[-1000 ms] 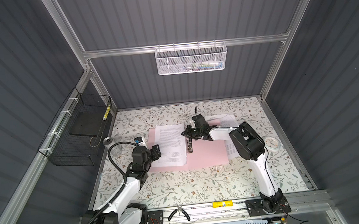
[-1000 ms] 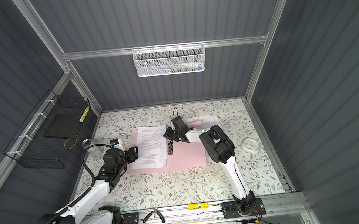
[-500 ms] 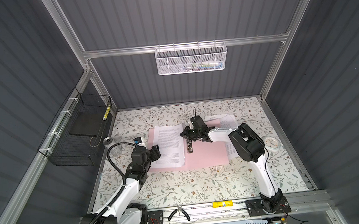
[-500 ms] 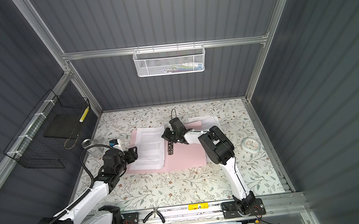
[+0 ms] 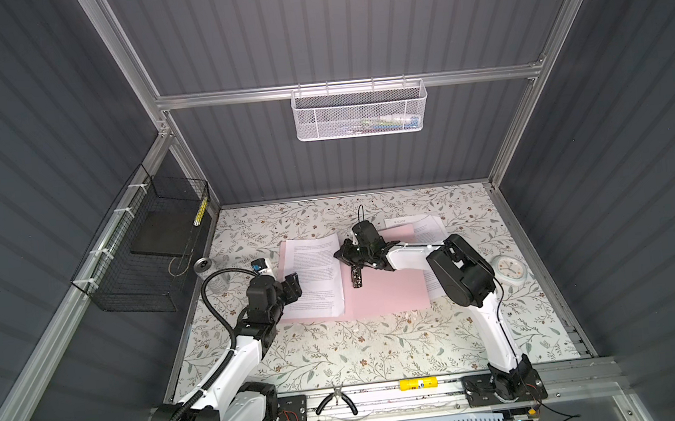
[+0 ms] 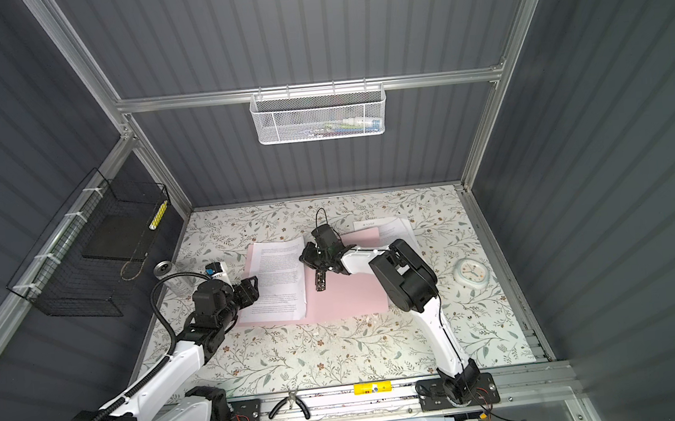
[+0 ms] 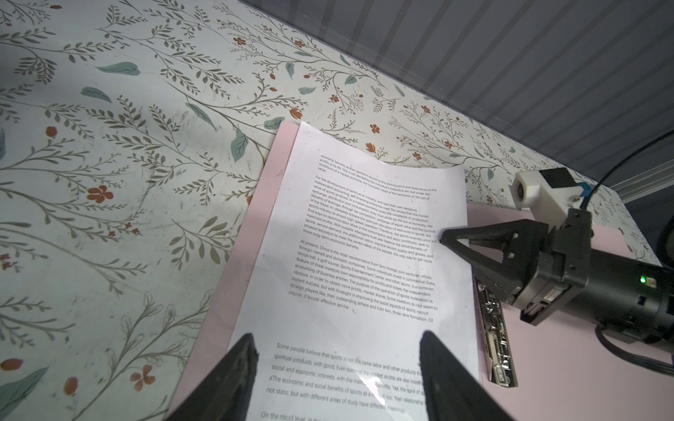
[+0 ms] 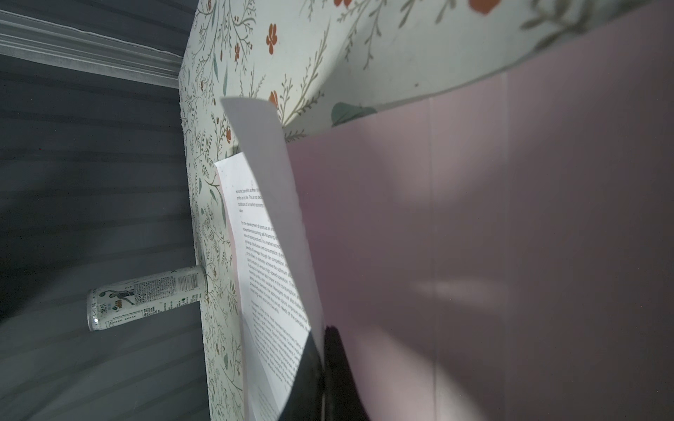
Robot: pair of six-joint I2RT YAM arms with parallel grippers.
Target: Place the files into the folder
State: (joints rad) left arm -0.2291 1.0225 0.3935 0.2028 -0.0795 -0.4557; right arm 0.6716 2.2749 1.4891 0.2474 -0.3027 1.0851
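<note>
The pink folder (image 5: 389, 294) (image 6: 352, 297) lies open and flat mid-table, with a dark clip (image 5: 356, 278) at its spine. A white printed sheet of the files (image 5: 316, 271) (image 6: 281, 274) covers its left leaf. My right gripper (image 5: 342, 255) (image 8: 322, 330) is shut on that sheet's (image 8: 270, 255) spine-side edge, which is lifted and curled. My left gripper (image 5: 294, 286) (image 7: 336, 337) is open just above the sheet's (image 7: 364, 237) near left part, holding nothing. More of the files (image 5: 429, 228) stick out from under the folder's back right corner.
A drinks can (image 5: 207, 268) stands left of the folder. A white clock (image 5: 509, 267) lies at the right. A black wire basket (image 5: 152, 252) hangs on the left wall and a white mesh basket (image 5: 360, 111) on the back wall. Pliers (image 5: 336, 401) lie on the front rail.
My right gripper has shifted slightly left with the sheet's edge in its grip. The left arm has barely moved.
</note>
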